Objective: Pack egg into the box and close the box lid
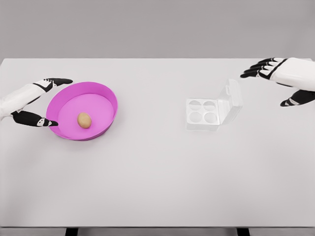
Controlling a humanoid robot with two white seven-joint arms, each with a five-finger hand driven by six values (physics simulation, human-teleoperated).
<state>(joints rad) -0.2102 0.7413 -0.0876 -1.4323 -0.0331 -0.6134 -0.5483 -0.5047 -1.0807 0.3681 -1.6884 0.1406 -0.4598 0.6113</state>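
Egg (84,120) sitting in pink bowl (106,94), bench (157,172) left. Clear box (212,109) lying lid-open, right. Left hand (35,102) spreading around bowl rim, gripping nothing; right hand (285,78) hovering open, empty.

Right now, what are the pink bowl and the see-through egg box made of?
The pink bowl looks like smooth matte plastic: one even colour, no shine. The egg box looks like thin clear plastic: the table shows through it. It is a render, so that is a guess.

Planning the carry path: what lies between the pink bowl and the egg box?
Nothing: the head view shows bare table between pink bowl and open egg box.
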